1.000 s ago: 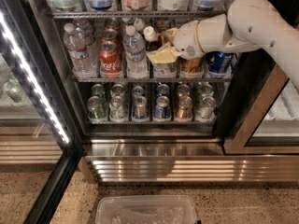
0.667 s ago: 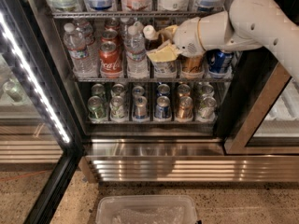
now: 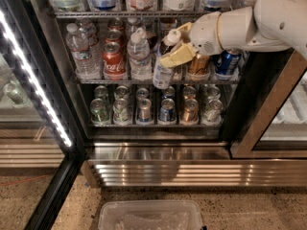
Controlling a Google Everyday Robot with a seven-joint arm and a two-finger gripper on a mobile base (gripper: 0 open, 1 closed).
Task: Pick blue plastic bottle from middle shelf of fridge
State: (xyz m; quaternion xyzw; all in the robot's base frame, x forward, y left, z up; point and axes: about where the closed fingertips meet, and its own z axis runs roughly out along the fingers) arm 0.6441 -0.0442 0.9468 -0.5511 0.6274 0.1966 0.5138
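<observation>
Tilt marks the blue plastic bottle (image 3: 162, 73): its white cap leans up and to the right, and its base hangs just over the front edge of the middle shelf (image 3: 105, 82), toward the centre of the rack. The gripper (image 3: 175, 57) is clamped on the bottle, its tan fingers crossing the upper body just under the dark neck. The white arm (image 3: 259, 20) reaches in from the upper right of the bottle. Just left of the bottle stands a clear water bottle (image 3: 139, 54), then a red cola can (image 3: 113, 59), then another water bottle (image 3: 79, 49). Right of the bottle, behind the gripper, sit an amber can (image 3: 199, 65) and a blue can (image 3: 225, 61). Below the bottle is a rack of short cans (image 3: 144, 110), then the steel base of the fridge (image 3: 158, 152). Far left of the bottle glows a white light strip (image 3: 33, 80); well below it, on the floor, lies a clear plastic bin (image 3: 151, 214)
</observation>
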